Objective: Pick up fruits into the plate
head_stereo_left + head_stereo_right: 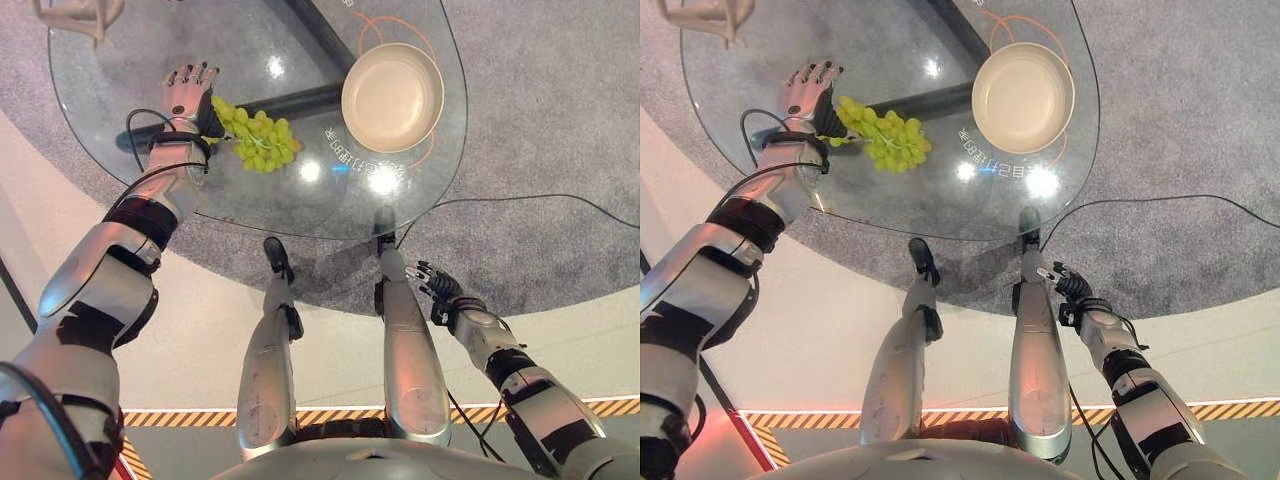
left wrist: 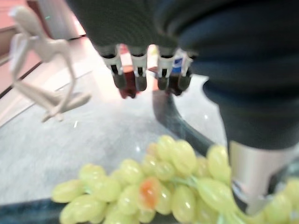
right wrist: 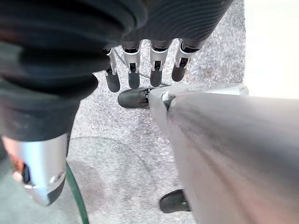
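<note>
Left hand (image 1: 188,92) above glass table (image 1: 100,80), fingers straight, beside green grapes (image 1: 258,140). Plate (image 1: 392,97) empty, apart. Right hand (image 1: 440,288) low, relaxed. Table print unreadable.

White lettering on the glass table (image 1: 130,60), illegible.

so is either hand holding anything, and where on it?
Nothing held. Left hand hovers open beside the green grapes, fingers straight, not curled round them. Right hand hangs open beside the table.
</note>
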